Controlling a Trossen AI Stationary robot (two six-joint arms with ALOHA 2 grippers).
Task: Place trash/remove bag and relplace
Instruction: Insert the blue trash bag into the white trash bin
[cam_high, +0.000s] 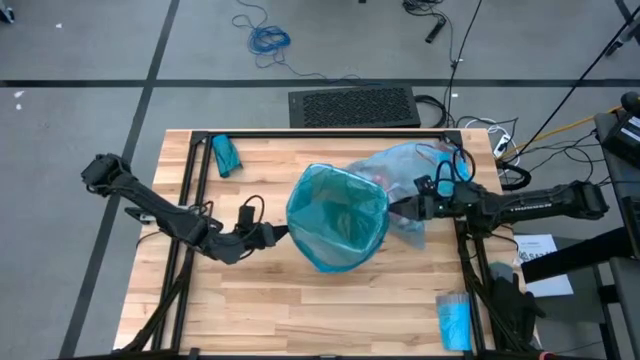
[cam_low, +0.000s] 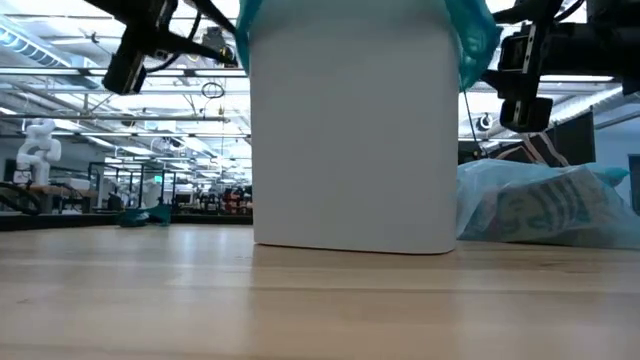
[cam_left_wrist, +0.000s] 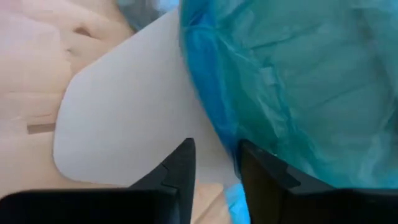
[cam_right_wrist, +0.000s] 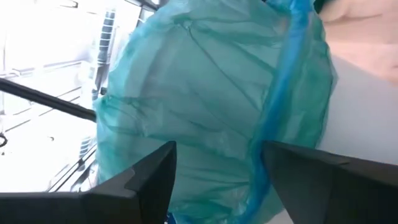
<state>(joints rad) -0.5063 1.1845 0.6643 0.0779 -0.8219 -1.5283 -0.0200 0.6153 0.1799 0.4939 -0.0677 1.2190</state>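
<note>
Both arms reach toward the white bin (cam_high: 338, 225): left gripper (cam_high: 272, 234) slightly parted at its left rim, right gripper (cam_high: 397, 208) spread wide opposite.

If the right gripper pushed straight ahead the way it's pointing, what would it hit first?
Most likely the teal bag stretched over the white bin's rim. The right gripper stands open, facing that plastic close up; whether it already touches I cannot tell.

Your pale sky-blue bag (cam_high: 415, 175): see-through, crinkled, filled, slumped on the surface just right of the bin, touching it.
</note>
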